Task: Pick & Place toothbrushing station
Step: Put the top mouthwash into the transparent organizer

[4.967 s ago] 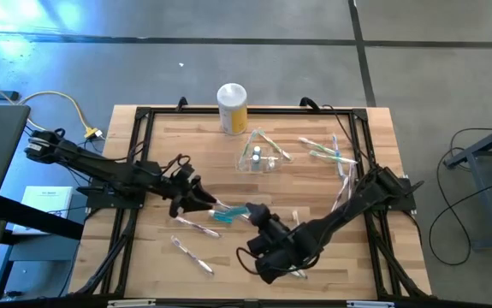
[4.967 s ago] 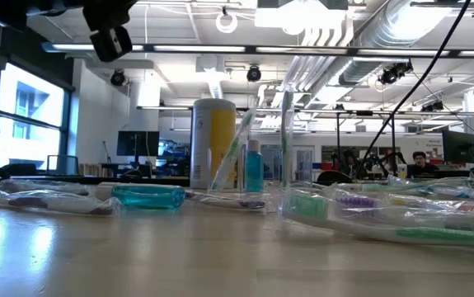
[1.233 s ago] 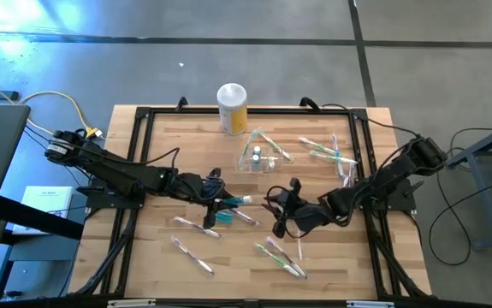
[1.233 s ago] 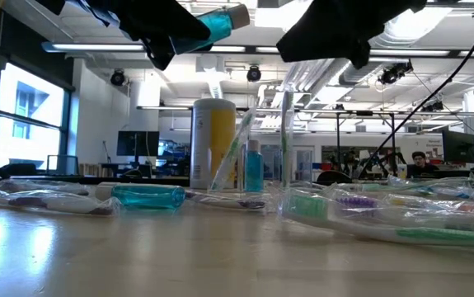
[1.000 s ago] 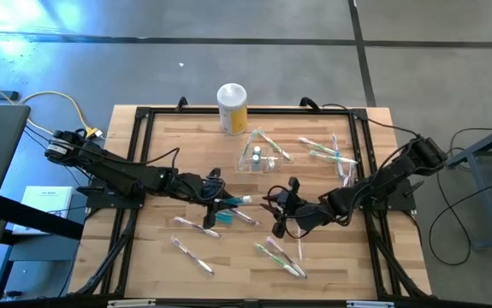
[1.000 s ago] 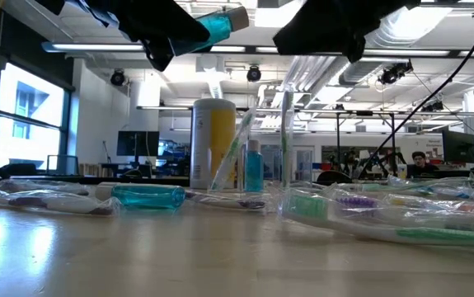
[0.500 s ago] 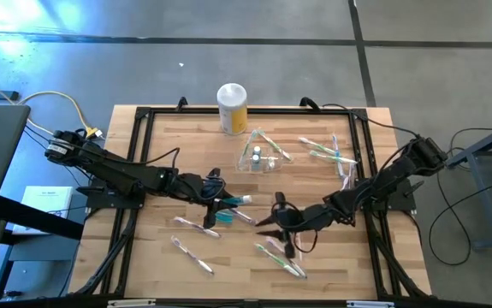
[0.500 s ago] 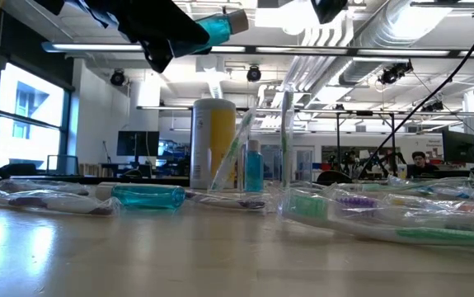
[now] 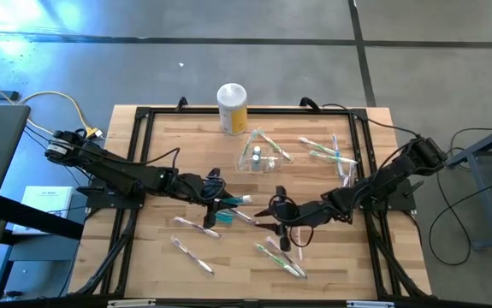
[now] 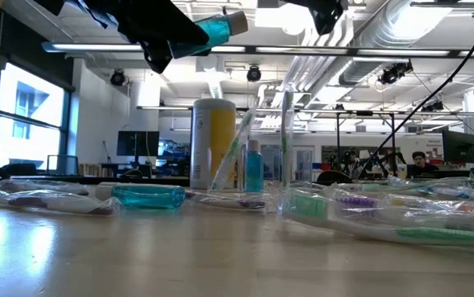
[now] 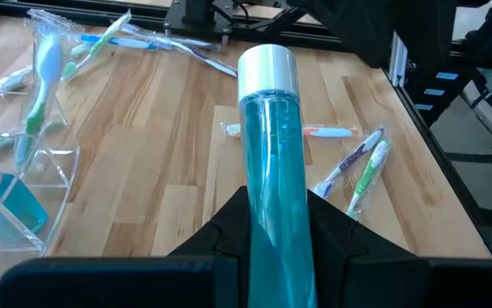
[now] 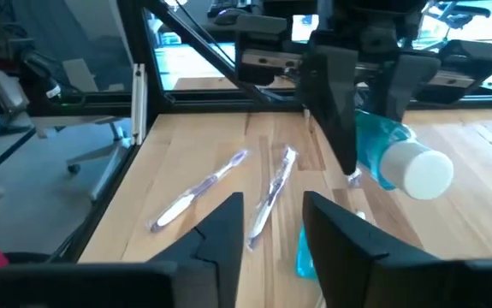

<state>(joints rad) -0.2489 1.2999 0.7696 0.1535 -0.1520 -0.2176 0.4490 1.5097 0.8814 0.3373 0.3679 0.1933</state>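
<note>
Yellow canister (image 9: 232, 107) behind toothbrushing station (image 9: 258, 157) (wrapped toothbrushes (image 9: 281, 257) around).

In the high view the counter (image 9: 156, 265) fills the frame's centre. A canister (image 9: 232, 108) stands at its upper middle, with the toothbrushing station (image 9: 258, 157) just below and right of it. The left gripper (image 9: 220, 202) sits centre-left, clamped on a bottle (image 9: 236, 200); the right gripper (image 9: 274, 208) faces it, centre-right. Toothbrushes (image 9: 280, 257) lie below them, more toothbrushes (image 9: 324, 151) at upper right.
</note>
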